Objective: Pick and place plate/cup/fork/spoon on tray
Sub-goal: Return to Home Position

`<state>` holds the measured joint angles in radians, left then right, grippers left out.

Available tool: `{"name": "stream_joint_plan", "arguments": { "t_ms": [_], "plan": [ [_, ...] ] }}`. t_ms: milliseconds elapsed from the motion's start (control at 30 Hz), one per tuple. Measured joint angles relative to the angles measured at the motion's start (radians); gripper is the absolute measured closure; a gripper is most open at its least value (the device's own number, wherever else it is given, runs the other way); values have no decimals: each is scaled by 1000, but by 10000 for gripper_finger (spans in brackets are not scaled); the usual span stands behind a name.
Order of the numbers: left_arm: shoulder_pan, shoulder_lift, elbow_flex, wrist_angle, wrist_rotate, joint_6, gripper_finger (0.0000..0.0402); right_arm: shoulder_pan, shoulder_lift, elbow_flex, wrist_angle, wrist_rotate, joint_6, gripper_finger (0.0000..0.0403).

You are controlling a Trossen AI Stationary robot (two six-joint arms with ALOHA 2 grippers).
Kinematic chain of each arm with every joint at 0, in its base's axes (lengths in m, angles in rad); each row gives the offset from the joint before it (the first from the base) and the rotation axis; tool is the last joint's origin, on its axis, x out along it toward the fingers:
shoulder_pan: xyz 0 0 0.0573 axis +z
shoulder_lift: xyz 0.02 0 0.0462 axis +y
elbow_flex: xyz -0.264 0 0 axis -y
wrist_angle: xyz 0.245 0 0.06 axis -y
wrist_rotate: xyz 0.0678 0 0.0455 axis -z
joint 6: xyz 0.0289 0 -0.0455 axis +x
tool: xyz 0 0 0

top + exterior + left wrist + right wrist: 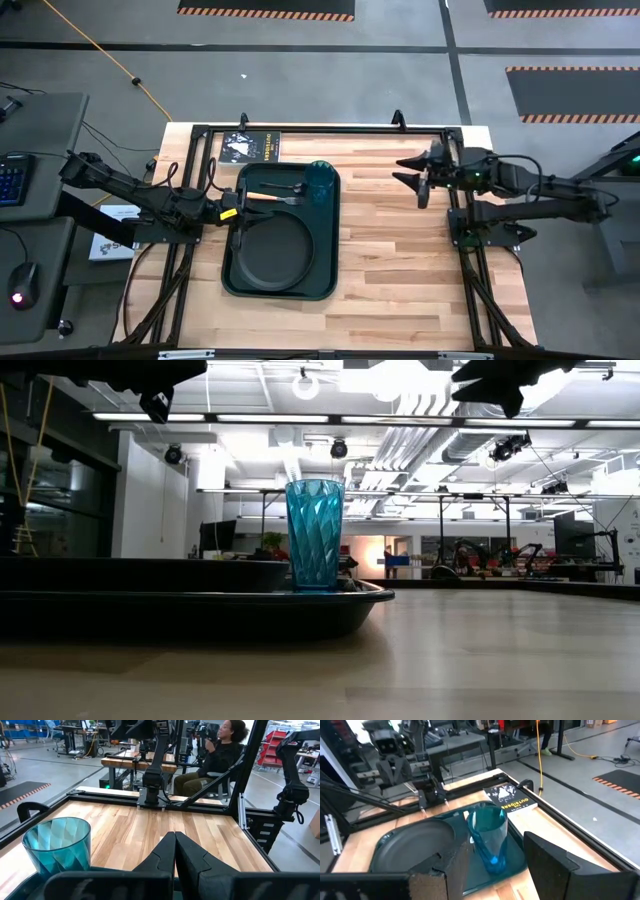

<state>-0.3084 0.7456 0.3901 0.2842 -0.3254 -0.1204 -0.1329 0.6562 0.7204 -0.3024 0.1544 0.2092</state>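
Two robot arms flank a wooden bench [400, 240] on which a green tray [232, 280] holds a full place setting. The left tool [236, 212] sits at the tray's near-left edge with its fingers [165, 852] pressed together and nothing between them. Just beyond its tips lies the fork [272, 199], tan handle toward the tool and metal head pointing away across the tray. The spoon [285, 188] lies just past the fork, on the far strip of the tray, roughly parallel to it. The teal cup [320, 180] stands upright in the tray's far corner, ahead of the left tool and off to one side, as the left wrist view also shows [57, 845]. The black plate [275, 248] fills the tray's nearer half, just beside the left tool.

The right tool [420, 177] hangs over bare bench well apart from the tray, its fingers [550, 865] spread wide and empty, pointing toward the cup [487, 837] and plate [415, 842]. A dark booklet [252, 146] lies flat on the bench's far edge, beyond the tray from both tools.

From bench height, the cup [314, 535] rises above the tray's rim [300, 610]. In the room behind the bench, a person in dark clothing [215, 757] sits at another workstation.
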Motion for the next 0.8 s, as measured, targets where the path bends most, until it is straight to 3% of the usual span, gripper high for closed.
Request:
{"name": "stream_joint_plan", "arguments": {
  "t_ms": [133, 267, 400, 533, 800],
  "plan": [
    [0, 0, 0, 0, 0, 0, 402, 0, -51, 0, -24, -5, 0, 229],
    [0, 0, 0, 0, 0, 0, 401, 0, -88, 0, -70, -5, 8, 257],
    [0, 0, 0, 0, 0, 0, 401, 4, -92, -20, -91, -8, 28, 315],
    [0, 0, 0, 0, 0, 0, 402, 11, -107, -132, -27, -9, 20, 388],
    [0, 0, 0, -2, 0, 0, 402, -4, -319, -289, 8, -37, 106, 400]
  ]
}}
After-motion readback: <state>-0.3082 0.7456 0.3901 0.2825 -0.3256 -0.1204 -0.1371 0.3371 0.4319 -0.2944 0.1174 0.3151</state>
